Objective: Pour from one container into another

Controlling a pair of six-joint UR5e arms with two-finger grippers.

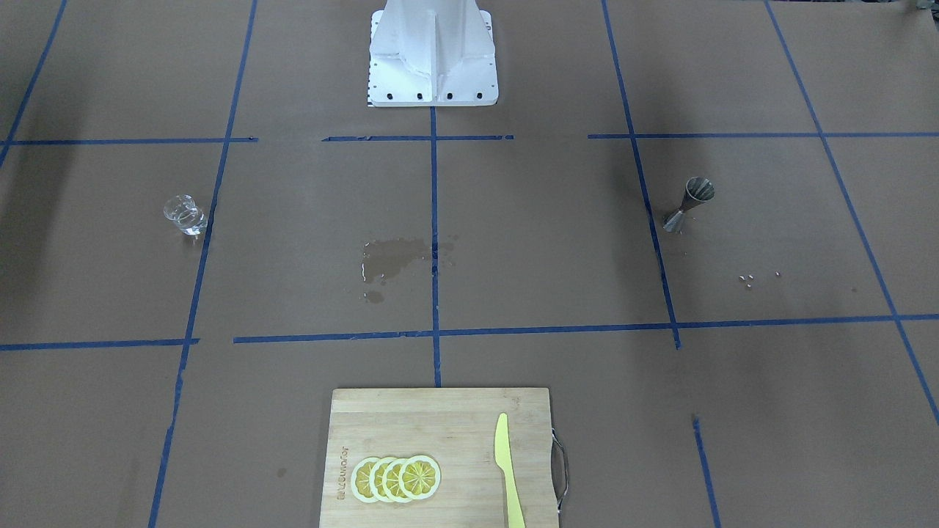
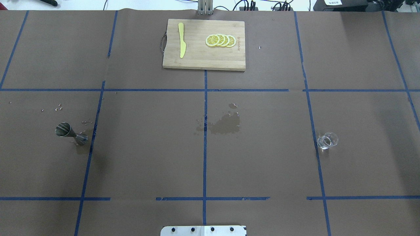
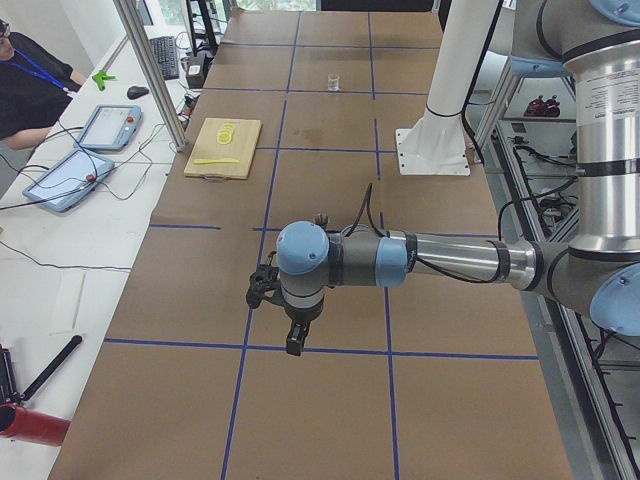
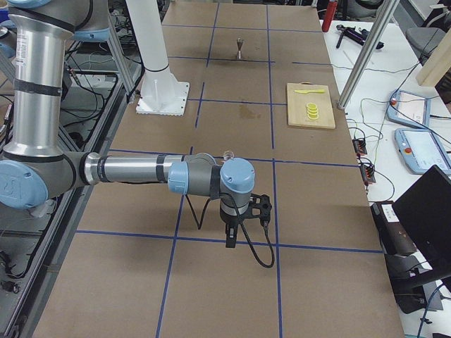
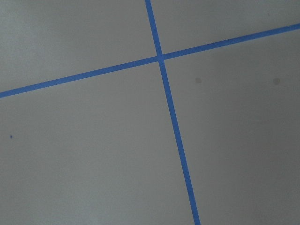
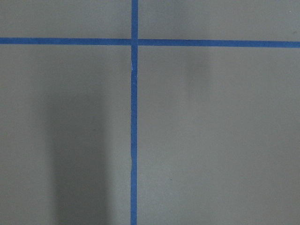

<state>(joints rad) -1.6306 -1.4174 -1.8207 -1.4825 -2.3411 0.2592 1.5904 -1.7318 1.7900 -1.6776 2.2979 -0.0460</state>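
- Taking the overhead view as a clock face with the robot's base at 6, the glass beaker (image 2: 327,141) stands upright on the table (image 2: 147,157) at about 3 o'clock, on the robot's right. It is right beside a line of blue tape (image 2: 313,131).
- The jigger (image 2: 70,132) stands on its narrow end at about 9 o'clock, on the robot's left, wide mouth up. The two are well apart, with the whole middle of the table between them.
- Neither vessel is held or touched by anything.
- The left claw (image 3: 293,345) hangs over bare table at the robot's left end, with the jigger just beyond its arm. It shows only in that side view, so I cannot tell whether its fingers are spread or pressed together.
- The right claw (image 4: 230,241) hangs likewise at the robot's right end, with the beaker showing just beyond its arm. Again I cannot tell its state. Both wrist cameras show only brown paper and tape.
- A wet patch (image 2: 226,124) lies near the centre, and small pale specks (image 2: 58,107) are scattered at about 11 o'clock from the jigger.
- At 12 o'clock sits a cutting board (image 2: 197,60) with lemon slices (image 2: 220,40) and a yellow knife (image 2: 181,39), all untouched.
- How full either vessel is cannot be made out.
- My judgement is that no pour is under way. As things lie, the beaker must be picked up, carried across to the jigger and tipped over its mouth.
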